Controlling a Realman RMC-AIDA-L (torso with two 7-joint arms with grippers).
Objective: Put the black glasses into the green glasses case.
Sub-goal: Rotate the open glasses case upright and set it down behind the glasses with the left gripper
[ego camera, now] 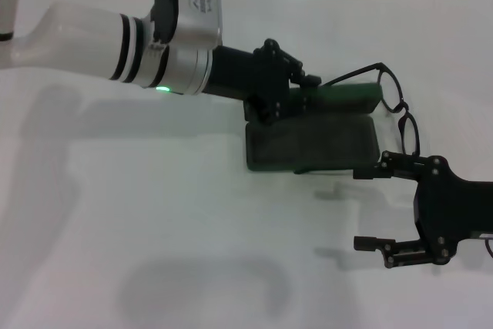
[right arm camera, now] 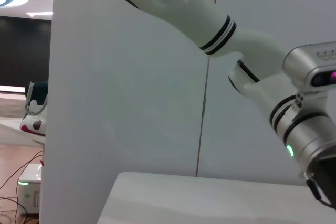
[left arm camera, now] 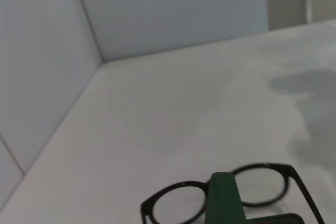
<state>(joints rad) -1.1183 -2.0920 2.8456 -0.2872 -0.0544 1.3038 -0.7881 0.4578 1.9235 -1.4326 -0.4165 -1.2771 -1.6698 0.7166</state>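
Observation:
The green glasses case (ego camera: 312,144) lies open mid-table, its lid (ego camera: 343,98) standing up along the far side. The black glasses (ego camera: 400,110) sit unfolded at the case's right end, outside the tray, with one temple arm running behind the lid. My left gripper (ego camera: 302,92) reaches in from the left and is shut on the lid's left end. The left wrist view shows the lid edge (left arm camera: 226,203) with the glasses (left arm camera: 181,184) just beyond it. My right gripper (ego camera: 368,209) hovers open near the front right, just in front of the glasses and the case's right end.
The white table (ego camera: 154,229) stretches left and forward of the case. Walls close off the table's far side and corner (left arm camera: 102,61). In the right wrist view the left arm (right arm camera: 210,24), a wall, a strip of table and part of the room beyond the wall show.

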